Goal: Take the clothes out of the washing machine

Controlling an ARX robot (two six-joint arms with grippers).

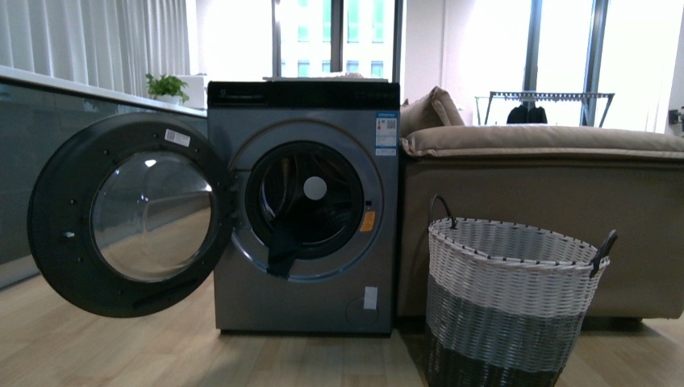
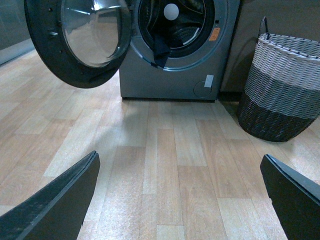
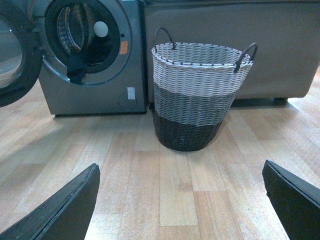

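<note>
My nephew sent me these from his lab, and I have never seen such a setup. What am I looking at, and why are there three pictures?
This is a robot with two arms, each ending in a two-fingered gripper. The wide picture comes from a camera on its body, looking straight ahead; neither arm shows there. The other two come from cameras on its wrists. The two dark wedges in each are the fingers of the left gripper and the right gripper. Both are spread open and hold nothing.

On the wooden floor stands a grey washing machine with its round door swung open. Dark clothes hang out over the drum's rim. Beside the machine, in front of a beige sofa, stands a woven basket.
</note>
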